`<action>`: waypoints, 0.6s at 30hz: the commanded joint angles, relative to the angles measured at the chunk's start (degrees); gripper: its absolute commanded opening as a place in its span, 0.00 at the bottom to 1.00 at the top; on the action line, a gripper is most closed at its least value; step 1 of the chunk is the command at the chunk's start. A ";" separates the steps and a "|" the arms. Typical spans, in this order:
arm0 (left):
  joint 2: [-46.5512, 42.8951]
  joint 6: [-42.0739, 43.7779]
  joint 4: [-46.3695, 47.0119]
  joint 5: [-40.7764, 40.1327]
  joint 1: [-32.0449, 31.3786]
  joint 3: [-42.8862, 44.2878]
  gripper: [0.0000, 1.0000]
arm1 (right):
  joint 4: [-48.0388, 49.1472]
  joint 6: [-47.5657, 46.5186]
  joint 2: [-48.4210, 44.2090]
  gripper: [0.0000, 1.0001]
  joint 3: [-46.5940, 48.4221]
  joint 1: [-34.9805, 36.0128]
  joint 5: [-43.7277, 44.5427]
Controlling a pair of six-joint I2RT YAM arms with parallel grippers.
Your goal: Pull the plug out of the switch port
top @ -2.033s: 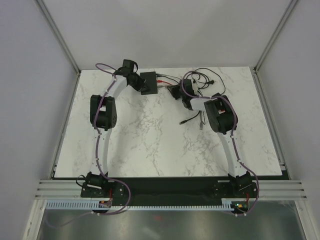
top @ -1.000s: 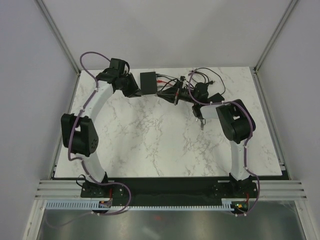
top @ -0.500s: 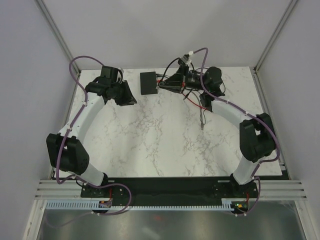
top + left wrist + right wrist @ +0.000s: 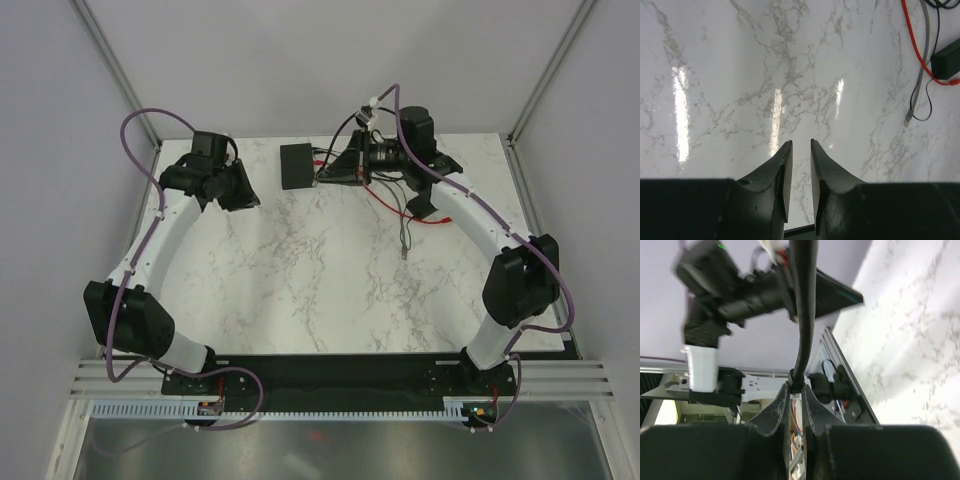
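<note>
The switch (image 4: 296,165), a flat matte-black box, lies at the back middle of the marble table. My right gripper (image 4: 328,174) hovers just right of it. In the right wrist view the right gripper (image 4: 796,388) is shut on the plug (image 4: 796,386) of a black cable (image 4: 804,315), and no socket surrounds the plug there. My left gripper (image 4: 242,195) is left of the switch, apart from it. In the left wrist view the left gripper (image 4: 801,145) is narrowly open and empty above bare marble. The switch shows in neither wrist view.
A red cable (image 4: 425,218) and a grey cable with a loose plug end (image 4: 403,248) lie under my right arm. In the left wrist view the red cable (image 4: 912,45), a black adapter brick (image 4: 946,62) and the grey cable end (image 4: 909,117) lie at the upper right.
My left gripper has drawn away from the switch's left edge toward the left. My right arm has stretched out and risen, its gripper staying by the switch's right side with the black cable.
</note>
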 commanded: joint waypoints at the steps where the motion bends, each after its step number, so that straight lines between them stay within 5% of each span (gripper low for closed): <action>1: -3.66 0.19 -2.28 -9.20 1.39 2.93 0.28 | -17.13 -11.08 -2.86 0.00 -1.73 5.46 1.74; 5: -3.93 -0.95 -3.42 -11.85 2.18 2.93 0.29 | -22.69 -13.30 -6.20 0.00 -10.24 10.91 5.08; 12: -2.79 -3.85 -4.31 -13.00 3.06 1.97 0.28 | -18.48 -4.87 -9.90 0.00 -21.59 25.05 3.77; 18: -2.96 -3.86 -4.31 -13.00 3.07 0.65 0.28 | -18.92 -2.48 -12.19 0.00 -31.61 29.46 5.26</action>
